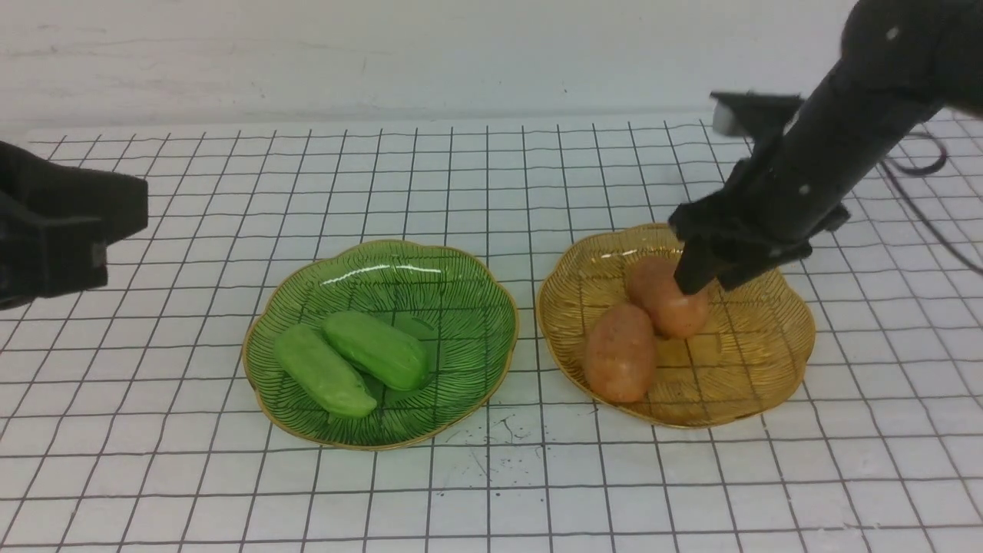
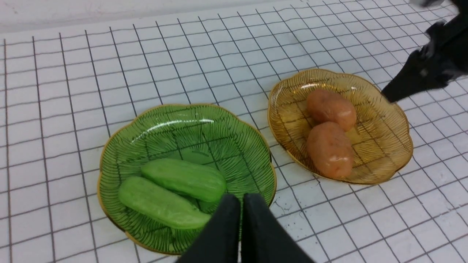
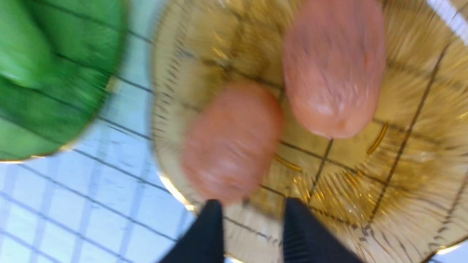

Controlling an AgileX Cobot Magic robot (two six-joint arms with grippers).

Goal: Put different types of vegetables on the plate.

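Observation:
Two light-green cucumber pieces (image 1: pixel 321 370) (image 1: pixel 377 348) lie side by side in the green plate (image 1: pixel 461 307). Two orange-brown potatoes (image 1: pixel 620 352) (image 1: pixel 666 298) lie in the amber plate (image 1: pixel 760 346). My right gripper (image 1: pixel 693 283) hangs well above the amber plate, open and empty. In the right wrist view it (image 3: pixel 252 215) is above the amber plate's rim (image 3: pixel 402 204). My left gripper (image 2: pixel 241 204) is shut and empty, raised at the table's left (image 1: pixel 84 223), apart from the green plate (image 2: pixel 153 131).
The two plates stand side by side on a white table with a black grid (image 1: pixel 491 491). A pale wall runs along the back edge (image 1: pixel 384 54). A black cable (image 1: pixel 918 165) trails behind the right arm.

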